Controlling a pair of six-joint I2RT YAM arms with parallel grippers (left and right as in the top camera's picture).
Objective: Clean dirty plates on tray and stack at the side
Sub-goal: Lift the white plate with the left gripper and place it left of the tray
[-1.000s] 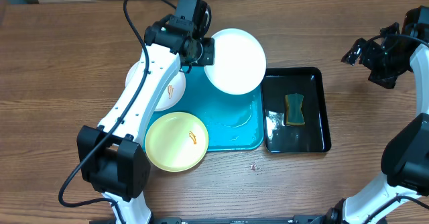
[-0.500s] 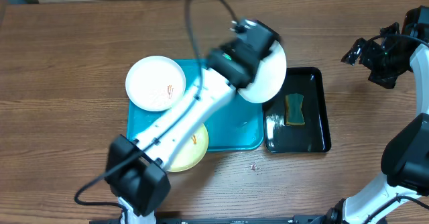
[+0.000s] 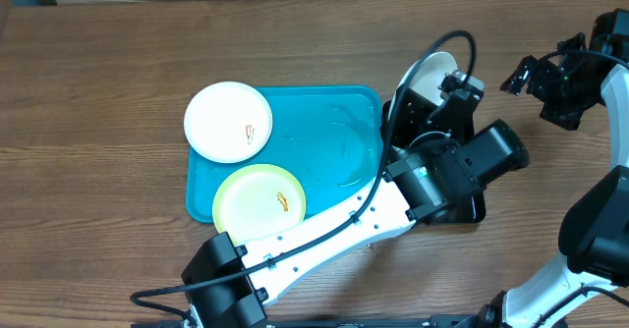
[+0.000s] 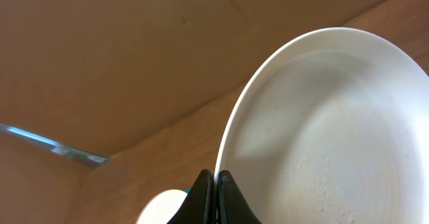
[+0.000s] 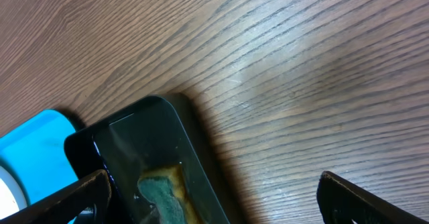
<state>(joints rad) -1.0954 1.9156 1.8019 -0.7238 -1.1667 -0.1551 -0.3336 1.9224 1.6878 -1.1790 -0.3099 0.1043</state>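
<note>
My left gripper (image 3: 444,84) is shut on the rim of a clean white plate (image 3: 428,71) and holds it tilted on edge above the black tray. In the left wrist view the black fingers (image 4: 216,198) pinch the plate's (image 4: 328,130) edge. A second white plate (image 3: 228,122) with an orange smear lies on the back left corner of the turquoise tray (image 3: 334,136). A yellow-green plate (image 3: 259,201) with a smear lies on its front left corner. My right gripper (image 3: 539,97) is open and empty, raised at the far right.
The black tray (image 3: 474,206) stands right of the turquoise one, mostly covered by my left arm. The right wrist view shows its corner (image 5: 131,127), with a green and yellow sponge (image 5: 161,194) in it, between the open fingertips (image 5: 74,197).
My left arm swung the white plate from over the turquoise tray's back edge to the right, above the black tray, and tipped it on edge. The right arm has not moved.
</note>
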